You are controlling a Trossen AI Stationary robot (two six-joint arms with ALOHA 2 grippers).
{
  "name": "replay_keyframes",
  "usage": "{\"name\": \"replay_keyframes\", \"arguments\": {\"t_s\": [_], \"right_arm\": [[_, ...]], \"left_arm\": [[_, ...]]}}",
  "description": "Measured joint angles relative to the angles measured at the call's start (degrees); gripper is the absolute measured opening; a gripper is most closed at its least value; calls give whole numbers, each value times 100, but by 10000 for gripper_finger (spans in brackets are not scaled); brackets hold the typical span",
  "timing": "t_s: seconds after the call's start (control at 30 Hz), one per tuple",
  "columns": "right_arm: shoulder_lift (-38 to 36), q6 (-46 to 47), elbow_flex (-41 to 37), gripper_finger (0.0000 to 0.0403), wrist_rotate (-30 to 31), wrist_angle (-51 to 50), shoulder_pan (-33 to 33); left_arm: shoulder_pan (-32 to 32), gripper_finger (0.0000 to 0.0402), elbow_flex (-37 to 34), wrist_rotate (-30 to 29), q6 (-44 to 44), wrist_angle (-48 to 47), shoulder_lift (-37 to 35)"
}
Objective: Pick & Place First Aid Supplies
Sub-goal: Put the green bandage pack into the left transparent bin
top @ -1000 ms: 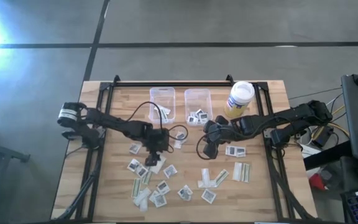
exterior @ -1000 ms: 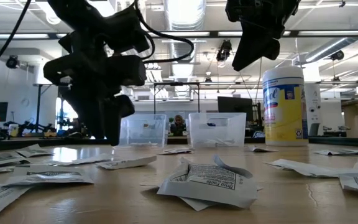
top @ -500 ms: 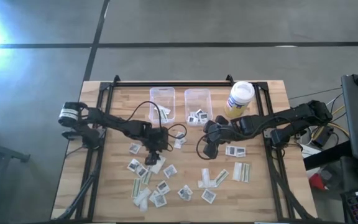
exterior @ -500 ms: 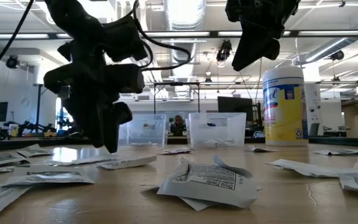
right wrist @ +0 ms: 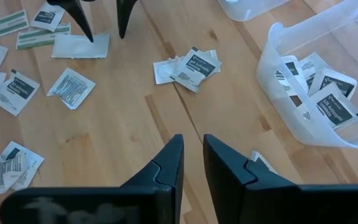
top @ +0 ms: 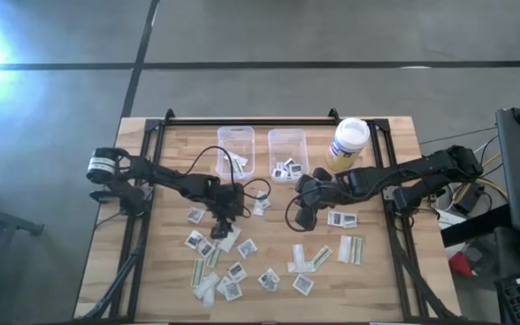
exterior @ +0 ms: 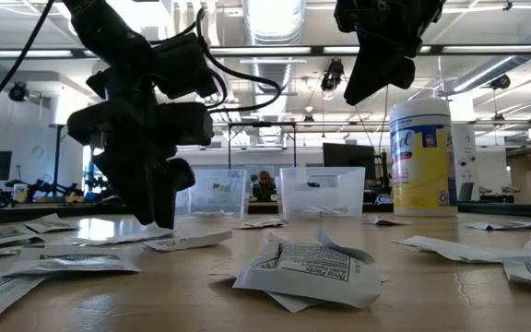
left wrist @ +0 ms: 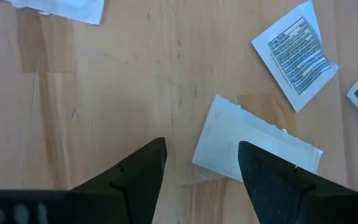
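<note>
Many small first aid packets (top: 242,262) lie flat on the wooden table, some square with dark print, some long pale strips. My left gripper (top: 221,229) (left wrist: 201,155) is open and points down close over a plain white packet (left wrist: 253,140) (right wrist: 79,45). One finger is over the packet, the other over bare wood beside its edge. My right gripper (top: 301,220) (right wrist: 191,152) hangs high above the table (exterior: 362,88), in front of the right clear bin. Its fingers stand a narrow gap apart with nothing between them. My left gripper comes at the white packet's edge (left wrist: 207,146) from above, slanting down. The packet lies flat on the table. I cannot tell whether a fingertip touches it.
Two clear bins (top: 236,149) (top: 288,153) stand at the far middle; the right one (right wrist: 316,93) holds several printed packets. A white-lidded yellow jar (top: 348,143) stands to their right. A small pile of packets (right wrist: 188,65) lies between the two arms.
My left gripper has come down toward the table over the white packet and has stayed open. The packets have not moved.
</note>
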Motion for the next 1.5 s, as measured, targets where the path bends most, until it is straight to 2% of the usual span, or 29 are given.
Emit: {"name": "replay_keyframes", "arguments": {"t_s": [0.6, 0.93, 1.1, 1.5], "right_arm": [[0, 4, 0, 78, 0, -2, 0], [0, 2, 0, 63, -2, 0, 0], [0, 4, 0, 59, -1, 0, 0], [0, 4, 0, 71, 0, 0, 0]], "left_arm": [[-55, 225, -11, 354, -173, -62, 15], [-90, 222, -13, 359, -266, -58, 15], [-90, 192, -15, 311, -295, -42, 17], [-90, 87, -20, 271, -481, -53, 24]]}}
